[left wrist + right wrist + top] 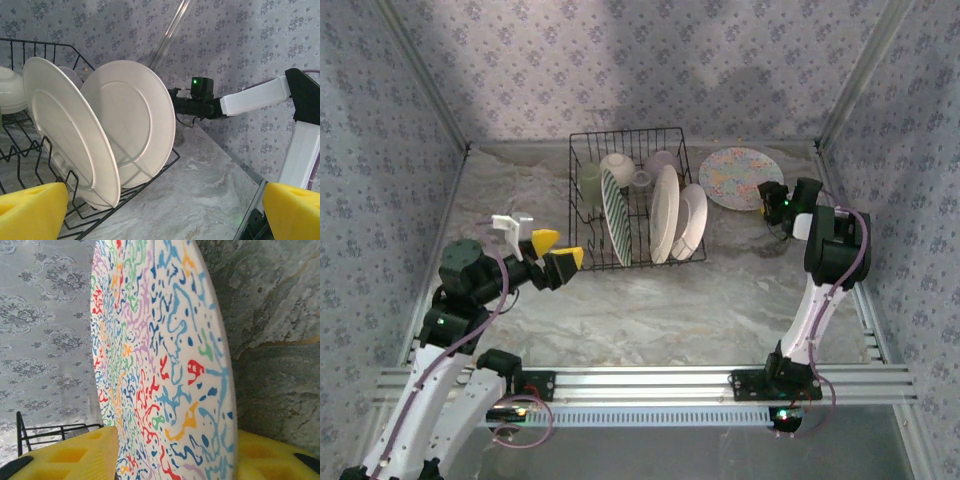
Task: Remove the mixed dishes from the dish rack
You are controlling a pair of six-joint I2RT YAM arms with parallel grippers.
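One multicoloured plate (740, 177) lies out on the tabletop (650, 310), right of the dish rack (620, 132). Right pincer (766, 197) straddles its near rim; we cannot tell if it grips. Left pincer (558, 250) is wide and empty at the rack's near-left. Three plates (665, 215), bowls and cups are left inside.

Grey marbled tabletop (650, 310) carried black wire dish rack (625, 133); multicoloured squiggle-patterned round plate (740, 177) lay flat beside it.
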